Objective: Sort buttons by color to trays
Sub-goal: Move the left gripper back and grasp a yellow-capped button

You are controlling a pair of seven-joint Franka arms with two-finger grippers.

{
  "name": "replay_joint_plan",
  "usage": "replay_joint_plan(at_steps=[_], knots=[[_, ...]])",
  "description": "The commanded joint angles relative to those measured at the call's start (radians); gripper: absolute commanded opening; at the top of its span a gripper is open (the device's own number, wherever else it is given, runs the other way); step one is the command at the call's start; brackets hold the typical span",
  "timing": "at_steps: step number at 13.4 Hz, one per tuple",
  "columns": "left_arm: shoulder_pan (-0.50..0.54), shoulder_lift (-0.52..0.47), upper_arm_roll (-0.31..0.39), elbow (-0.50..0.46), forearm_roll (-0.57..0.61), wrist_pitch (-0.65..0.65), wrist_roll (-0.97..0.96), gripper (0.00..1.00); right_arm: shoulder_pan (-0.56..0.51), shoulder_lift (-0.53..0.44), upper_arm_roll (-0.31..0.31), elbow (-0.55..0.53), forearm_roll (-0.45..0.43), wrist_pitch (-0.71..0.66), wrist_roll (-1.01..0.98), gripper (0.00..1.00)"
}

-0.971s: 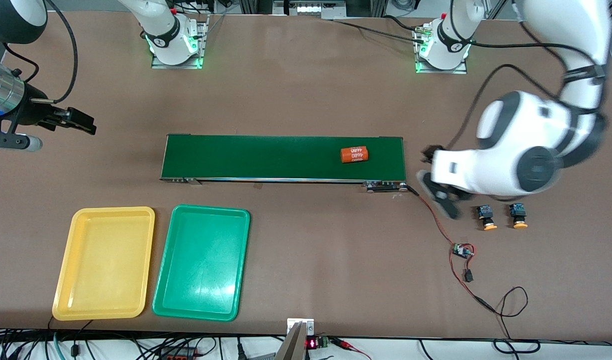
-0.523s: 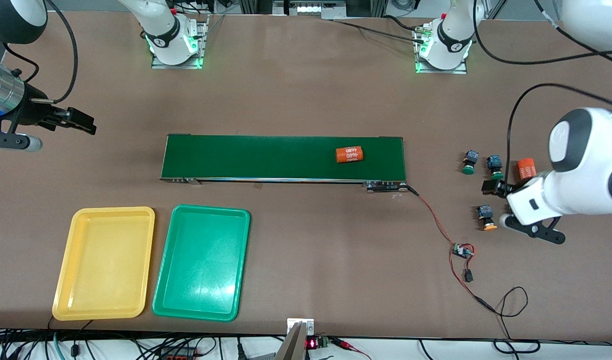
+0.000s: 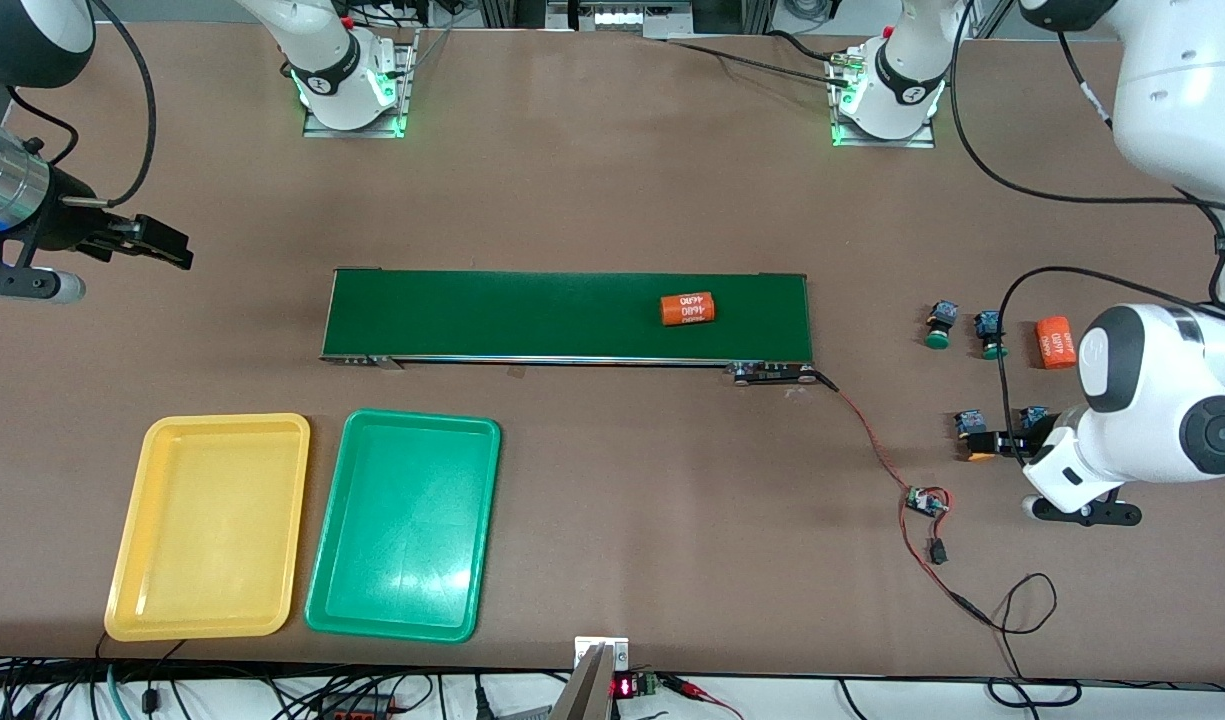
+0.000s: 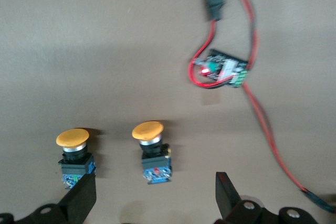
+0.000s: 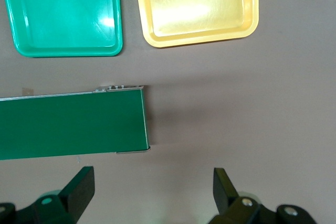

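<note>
Two yellow-capped buttons (image 3: 972,438) (image 3: 1034,415) lie at the left arm's end of the table. Two green-capped buttons (image 3: 938,325) (image 3: 991,335) lie farther from the front camera. My left gripper (image 3: 1034,472) (image 4: 153,195) hangs open over the yellow pair. One yellow button (image 4: 152,153) lies between the lines of its fingers, untouched; the second (image 4: 73,153) is by one finger (image 4: 79,198). The yellow tray (image 3: 212,525) (image 5: 197,3) and green tray (image 3: 404,522) (image 5: 65,9) lie empty at the right arm's end. My right gripper (image 3: 167,248) (image 5: 152,192) waits open over bare table.
A dark-green conveyor belt (image 3: 532,315) (image 5: 68,124) crosses mid-table with an orange cylinder (image 3: 688,309) on it. Another orange cylinder (image 3: 1055,343) lies beside the green buttons. A small circuit board (image 3: 927,500) (image 4: 223,69) with red wires lies near the yellow buttons.
My left arm swung from the belt's end out over the yellow buttons, uncovering the green ones. The cylinder on the belt crept toward the right arm's end. The right arm stayed still.
</note>
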Motion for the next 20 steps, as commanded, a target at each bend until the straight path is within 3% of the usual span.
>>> replay_joint_plan(at_steps=[1,3,5,6,7,9,11,14,16,17,20], knots=[[0.026,0.011,-0.018,-0.085,0.007,0.093,-0.005,1.00,0.003,-0.006,0.002,-0.006,-0.011,0.004,-0.004,1.00],[0.034,0.003,-0.018,-0.198,0.003,0.197,-0.017,1.00,0.003,-0.006,0.002,-0.006,-0.011,0.004,-0.004,1.00],[0.040,0.009,-0.018,-0.229,0.004,0.205,-0.017,1.00,0.006,-0.006,0.004,-0.006,-0.011,0.002,-0.004,1.00],[0.040,0.008,-0.018,-0.241,0.004,0.201,-0.017,0.90,0.006,-0.006,0.002,-0.006,-0.011,0.004,-0.004,1.00],[0.040,0.005,-0.018,-0.241,0.004,0.191,-0.014,0.67,0.006,-0.004,0.002,-0.006,-0.011,0.004,-0.004,1.00],[0.043,0.005,-0.018,-0.241,0.004,0.181,-0.019,0.35,0.006,-0.006,0.002,-0.006,-0.011,0.004,-0.004,1.00],[0.043,0.000,-0.018,-0.235,0.004,0.181,-0.033,0.18,0.006,-0.006,0.002,-0.006,-0.011,0.002,-0.004,1.00],[0.034,-0.047,-0.021,-0.221,0.006,0.153,-0.033,0.17,0.006,-0.006,0.002,-0.006,-0.011,0.002,-0.004,1.00],[-0.009,-0.109,-0.040,-0.219,0.003,0.062,-0.036,0.18,0.006,-0.004,0.004,-0.004,-0.010,0.002,-0.004,1.00],[-0.020,-0.132,-0.070,-0.221,0.003,0.003,-0.057,0.19,0.008,-0.004,0.002,-0.004,-0.011,0.002,-0.004,1.00],[-0.022,-0.176,-0.268,-0.241,0.003,-0.101,-0.225,0.22,0.009,-0.006,0.002,-0.004,-0.011,0.002,-0.004,1.00]])
